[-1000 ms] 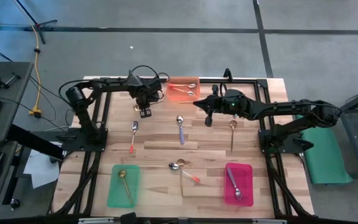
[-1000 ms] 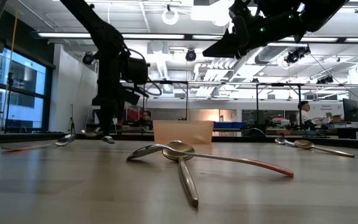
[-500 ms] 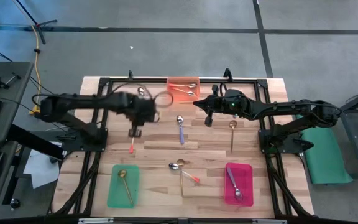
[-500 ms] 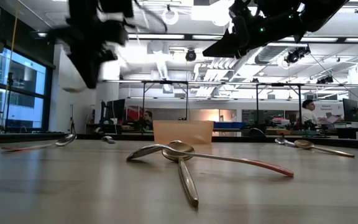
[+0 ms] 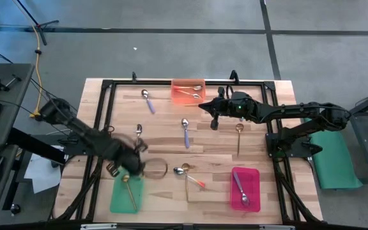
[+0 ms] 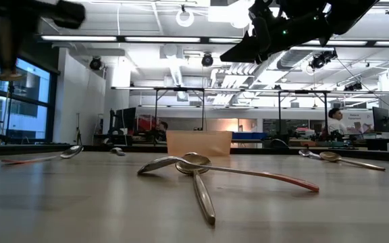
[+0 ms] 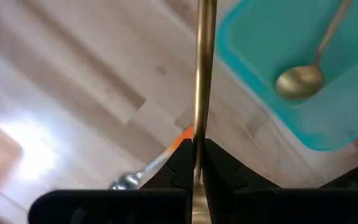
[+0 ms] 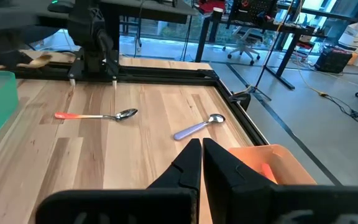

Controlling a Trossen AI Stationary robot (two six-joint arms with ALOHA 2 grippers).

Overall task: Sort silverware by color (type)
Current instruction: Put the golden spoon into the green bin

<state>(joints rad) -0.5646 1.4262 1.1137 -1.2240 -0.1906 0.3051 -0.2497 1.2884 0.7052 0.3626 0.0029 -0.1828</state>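
Left gripper (image 7: 196,163) pinches a gold spoon (image 7: 202,68) upright beside the green tray (image 5: 117,197), presumably to join the gold one (image 7: 303,73) there; right gripper (image 8: 201,151) waits, closed.

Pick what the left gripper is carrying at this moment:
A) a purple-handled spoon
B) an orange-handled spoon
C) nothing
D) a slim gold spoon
D: in the left wrist view the left gripper is shut on a slim gold spoon, held beside the green tray where another gold spoon already lies.
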